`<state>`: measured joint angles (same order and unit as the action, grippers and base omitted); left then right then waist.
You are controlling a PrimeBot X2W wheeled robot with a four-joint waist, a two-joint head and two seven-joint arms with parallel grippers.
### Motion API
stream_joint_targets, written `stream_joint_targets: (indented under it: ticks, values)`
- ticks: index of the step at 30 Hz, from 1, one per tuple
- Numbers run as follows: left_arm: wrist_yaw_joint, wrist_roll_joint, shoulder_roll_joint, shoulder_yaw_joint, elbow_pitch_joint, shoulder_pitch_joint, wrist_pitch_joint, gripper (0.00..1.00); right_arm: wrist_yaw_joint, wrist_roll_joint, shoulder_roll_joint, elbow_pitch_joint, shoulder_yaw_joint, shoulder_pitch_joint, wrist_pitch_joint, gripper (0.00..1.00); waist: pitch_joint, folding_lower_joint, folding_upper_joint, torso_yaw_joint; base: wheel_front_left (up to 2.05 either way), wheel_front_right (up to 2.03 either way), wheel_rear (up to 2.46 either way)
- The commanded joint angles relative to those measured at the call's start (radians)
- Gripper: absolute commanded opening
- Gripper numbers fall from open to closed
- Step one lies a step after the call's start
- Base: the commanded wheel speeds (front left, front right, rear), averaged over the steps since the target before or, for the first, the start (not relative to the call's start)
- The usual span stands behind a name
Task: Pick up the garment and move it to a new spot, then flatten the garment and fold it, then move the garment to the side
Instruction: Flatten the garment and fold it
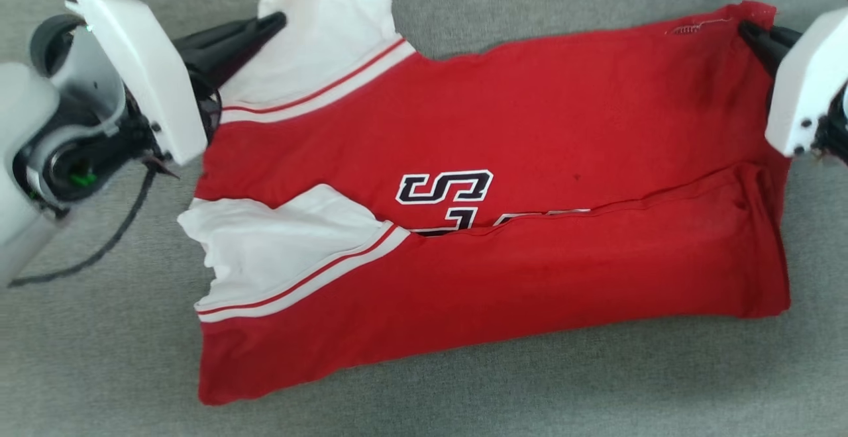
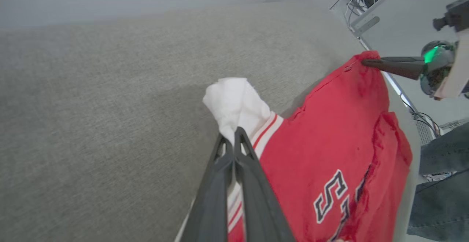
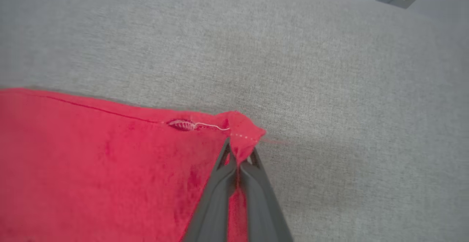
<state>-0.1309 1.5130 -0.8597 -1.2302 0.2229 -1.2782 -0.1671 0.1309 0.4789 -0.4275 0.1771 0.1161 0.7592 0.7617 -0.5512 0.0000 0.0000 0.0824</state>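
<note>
Left gripper (image 2: 232, 135), jaws pinched shut on the white sleeve (image 1: 318, 33) at the far shoulder, and right gripper (image 3: 239, 149), jaws clamped on the far hem corner, hold the garment (image 1: 530, 159) stretched across the grey cloth surface (image 1: 464, 410). The near long side already lies folded over the lettering (image 1: 445, 187), so moving and flattening look done. The far side's fold, any crosswise fold and the shift aside appear to remain.

The grey cloth-covered table (image 1: 464, 397) bears the red-and-white garment (image 1: 530, 278), lying spread from the left end effector (image 1: 278, 21) to the right end effector (image 1: 747, 28).
</note>
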Motion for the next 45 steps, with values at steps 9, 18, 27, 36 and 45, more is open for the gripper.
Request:
stream_joint_targets:
  ticks: [9,18,27,36,45]
  values:
    - [0.001,-0.005,-0.138,-0.017,-0.231,0.161,0.181,0.0,0.0,0.055,-0.072,-0.167,-0.007,-0.22,-0.026,0.0,0.117,0.0,0.0,-0.034,0.0,0.0,0.0]
    - [0.001,-0.006,-0.257,-0.04,-0.385,0.433,0.388,0.0,0.0,0.082,-0.077,-0.32,-0.123,-0.517,-0.024,0.0,0.189,0.0,0.0,-0.067,0.0,0.0,0.0]
    - [0.001,0.001,-0.183,-0.042,-0.35,0.628,0.432,0.0,0.0,0.073,-0.018,-0.344,-0.203,-0.676,-0.045,0.0,0.187,0.0,0.0,-0.086,0.0,0.0,0.0]
    - [0.001,-0.039,-0.055,-0.045,-0.163,0.635,0.433,0.22,0.0,0.058,0.017,-0.204,-0.156,-0.617,-0.107,0.55,0.186,0.0,0.0,-0.089,0.0,0.0,0.0]
    - [0.001,-0.122,0.023,0.152,-0.124,0.755,0.433,1.0,0.0,0.108,-0.022,-0.217,-0.263,-0.682,-0.093,1.0,0.242,0.0,0.0,-0.139,0.0,0.0,0.0]
